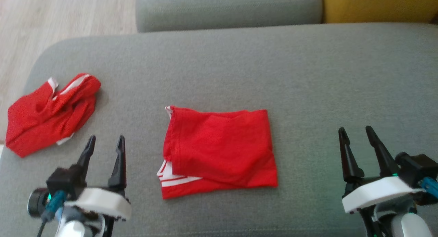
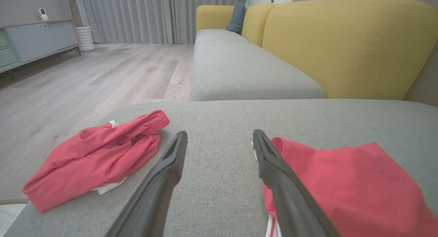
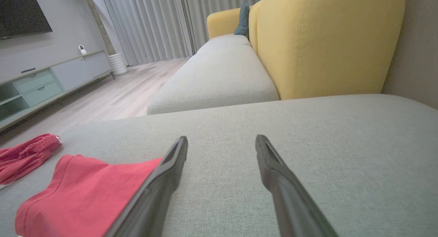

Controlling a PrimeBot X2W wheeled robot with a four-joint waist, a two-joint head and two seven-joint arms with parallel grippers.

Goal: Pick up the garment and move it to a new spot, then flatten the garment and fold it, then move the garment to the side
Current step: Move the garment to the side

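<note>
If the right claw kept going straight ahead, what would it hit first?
Probably bare grey cushion; the right gripper is open, clear of the folded red garment. Depth is unclear.

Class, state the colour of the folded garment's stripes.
White stripes on the red folded garment; best in head view.

Soft even daylight, head view blurry, wrist views distorted

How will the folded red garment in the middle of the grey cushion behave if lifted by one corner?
Probably floppy: the folded red garment shows soft creases, so it should drape and unfold. Likely light: the grey cushion looks undented beneath it. Pushed, it may bunch like the crumpled red garment to its left.
</note>
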